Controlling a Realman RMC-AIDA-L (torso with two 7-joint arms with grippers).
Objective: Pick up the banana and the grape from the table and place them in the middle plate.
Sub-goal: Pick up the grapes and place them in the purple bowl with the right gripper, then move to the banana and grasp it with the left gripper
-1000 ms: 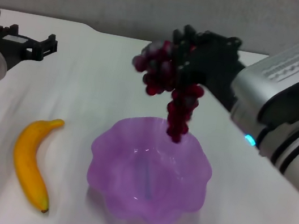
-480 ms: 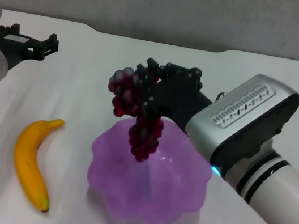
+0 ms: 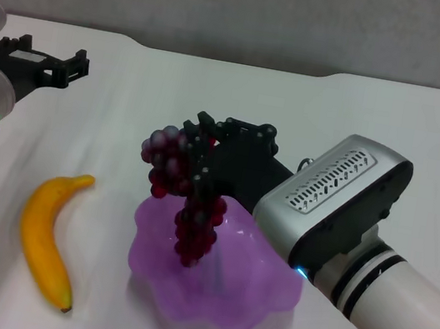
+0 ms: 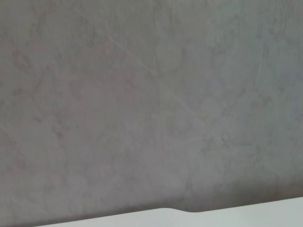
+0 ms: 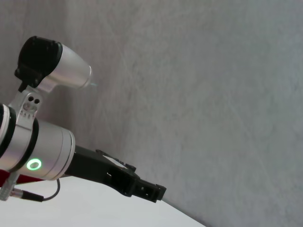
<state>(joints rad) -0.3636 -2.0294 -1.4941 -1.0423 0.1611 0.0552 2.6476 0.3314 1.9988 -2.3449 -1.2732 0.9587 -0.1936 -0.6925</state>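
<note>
My right gripper (image 3: 204, 158) is shut on the grape (image 3: 171, 163), a dark red-purple bunch held by its upper part. The bunch's lower end (image 3: 193, 236) hangs down inside the middle plate (image 3: 208, 313), a translucent purple bowl with a wavy rim; whether it touches the bottom is unclear. The banana (image 3: 42, 238), yellow-orange with a dark tip, lies on the white table (image 3: 128, 107) to the left of the plate. My left gripper (image 3: 41, 61) hovers open and empty at the far left, well behind the banana. It also appears in the right wrist view as the left gripper (image 5: 137, 187).
The right arm's silver and white forearm (image 3: 339, 210) reaches in over the plate's right side from the front right. The table's far edge with its notch (image 3: 139, 40) meets a grey wall (image 4: 151, 94).
My right gripper has carried the grape bunch down and to the left, from above the plate's far rim to where its lower end hangs inside the plate. The left arm and banana have stayed put.
</note>
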